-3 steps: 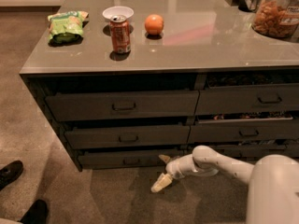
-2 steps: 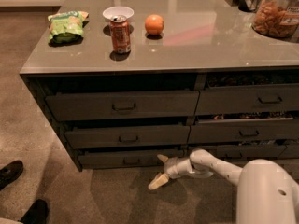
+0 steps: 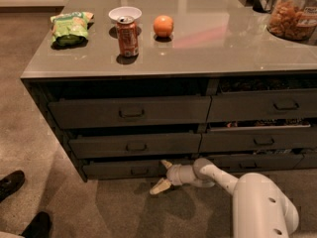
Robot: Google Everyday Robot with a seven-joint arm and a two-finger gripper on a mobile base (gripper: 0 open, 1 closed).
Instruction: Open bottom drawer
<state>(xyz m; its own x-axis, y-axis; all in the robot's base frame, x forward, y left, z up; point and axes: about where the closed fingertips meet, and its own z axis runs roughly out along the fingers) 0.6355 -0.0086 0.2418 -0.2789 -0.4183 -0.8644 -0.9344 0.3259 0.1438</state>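
Light: dim, warm, from overhead.
Glare: pale streaks on the glossy countertop [image 3: 208,48].
Shadows: dark pools under soda can [image 3: 128,36] and orange [image 3: 163,26]; drawer gaps nearly black.
Gripper [image 3: 163,175]: fingers spread, low before the bottom drawer [image 3: 124,170], soft shadow on floor [image 3: 99,207].

The bottom drawer [image 3: 111,169], a wide, low, dark grey front with a small dark loop handle at its centre, sat lowest in the left stack, just above the floor. The gripper [image 3: 163,175] hung by its right end, fingers spread.
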